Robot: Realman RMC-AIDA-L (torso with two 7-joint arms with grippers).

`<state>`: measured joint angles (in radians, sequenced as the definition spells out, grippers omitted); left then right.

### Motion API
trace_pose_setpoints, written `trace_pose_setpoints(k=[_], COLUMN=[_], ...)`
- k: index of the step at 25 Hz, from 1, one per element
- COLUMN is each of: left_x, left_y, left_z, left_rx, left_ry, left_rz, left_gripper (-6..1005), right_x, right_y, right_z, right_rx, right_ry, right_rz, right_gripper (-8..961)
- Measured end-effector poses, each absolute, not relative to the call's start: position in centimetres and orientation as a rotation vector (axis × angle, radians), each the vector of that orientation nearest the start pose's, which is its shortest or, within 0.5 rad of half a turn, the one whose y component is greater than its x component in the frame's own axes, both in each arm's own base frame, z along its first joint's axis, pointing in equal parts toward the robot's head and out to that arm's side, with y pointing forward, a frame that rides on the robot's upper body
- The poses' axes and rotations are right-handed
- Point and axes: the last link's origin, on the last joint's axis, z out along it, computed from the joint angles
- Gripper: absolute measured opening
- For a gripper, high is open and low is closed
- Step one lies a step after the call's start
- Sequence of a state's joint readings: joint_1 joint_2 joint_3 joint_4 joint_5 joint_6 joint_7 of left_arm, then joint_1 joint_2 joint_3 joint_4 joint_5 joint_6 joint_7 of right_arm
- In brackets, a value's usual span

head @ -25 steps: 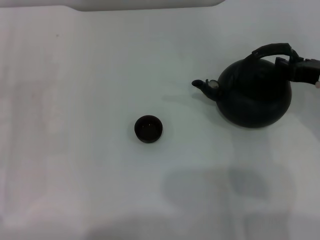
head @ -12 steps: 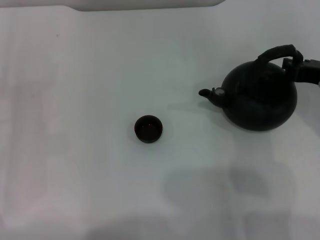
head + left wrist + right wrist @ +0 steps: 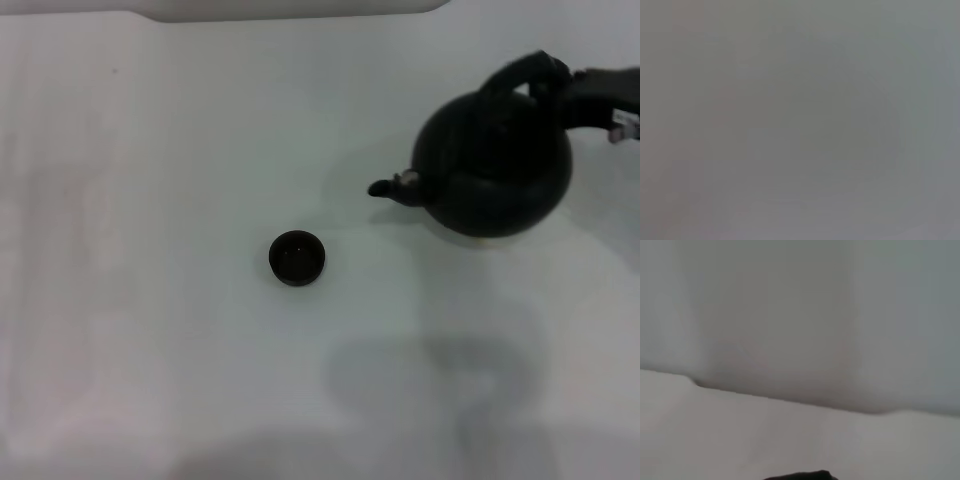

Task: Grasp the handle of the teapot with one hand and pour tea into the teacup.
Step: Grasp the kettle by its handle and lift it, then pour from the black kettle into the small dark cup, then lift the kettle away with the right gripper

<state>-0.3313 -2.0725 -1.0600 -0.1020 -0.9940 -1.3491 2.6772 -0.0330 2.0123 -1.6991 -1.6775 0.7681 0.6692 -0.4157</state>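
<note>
The black round teapot [image 3: 490,165] hangs above the white table [image 3: 150,300] at the right, its short spout [image 3: 385,187] pointing left and tipped slightly down. My right gripper [image 3: 558,82] comes in from the right edge and is shut on the arched black handle [image 3: 510,75]. The tiny dark teacup [image 3: 297,257] stands on the table to the left of and nearer than the spout, apart from it. A dark sliver in the right wrist view [image 3: 800,475] may be the pot. The left gripper is out of view; the left wrist view shows only plain grey.
The teapot's shadow [image 3: 470,385] lies on the table in front of it. A pale raised edge [image 3: 290,8] runs along the table's far side.
The teapot has moved left and away in my right gripper, after first sliding right. Its spout has come closer to the teacup. The teacup has not moved.
</note>
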Motion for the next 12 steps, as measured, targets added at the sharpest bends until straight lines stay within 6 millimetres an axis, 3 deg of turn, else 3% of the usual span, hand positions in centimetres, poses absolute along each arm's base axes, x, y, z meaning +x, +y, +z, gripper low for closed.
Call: trace_pose_setpoints(k=[12], left_x=[-38.1], left_y=[28.5], left_z=[5.2], left_rx=[-1.079], left_ry=[-0.746], left_rz=[-0.952], left_gripper=[877], right_x=[17.4], right_y=[32.5], right_z=[-0.1], right_rx=[-2.224], right_ry=[0.685], right_rz=[0.218], right_gripper=[166])
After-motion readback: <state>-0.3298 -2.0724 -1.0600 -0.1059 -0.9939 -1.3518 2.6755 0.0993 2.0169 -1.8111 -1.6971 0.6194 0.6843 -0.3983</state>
